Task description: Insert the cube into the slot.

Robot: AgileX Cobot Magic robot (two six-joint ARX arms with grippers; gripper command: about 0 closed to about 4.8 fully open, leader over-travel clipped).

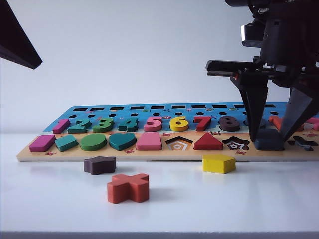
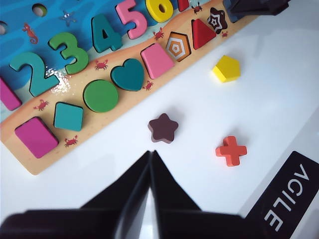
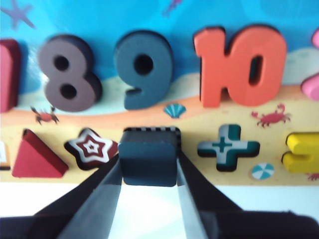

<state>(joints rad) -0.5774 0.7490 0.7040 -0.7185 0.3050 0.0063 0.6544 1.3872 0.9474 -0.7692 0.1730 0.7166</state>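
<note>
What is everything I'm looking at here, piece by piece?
puzzle board: one, tan and blue, across the white table.
number blocks: 1 to 10, many colours, board's back row.
shape blocks: six, front row, magenta to red triangle.
empty cutouts: pentagon, star-shaped cutout, cross-shaped cutout.
cube: one, dark navy-grey, over the slot, not fully in.
star block: one, dark purple, on table.
cross block: one, orange-red, on table.
pentagon block: one, yellow, on table.
right gripper: black fingers gripping the cube.
left gripper: black, shut, raised over the table.
</note>
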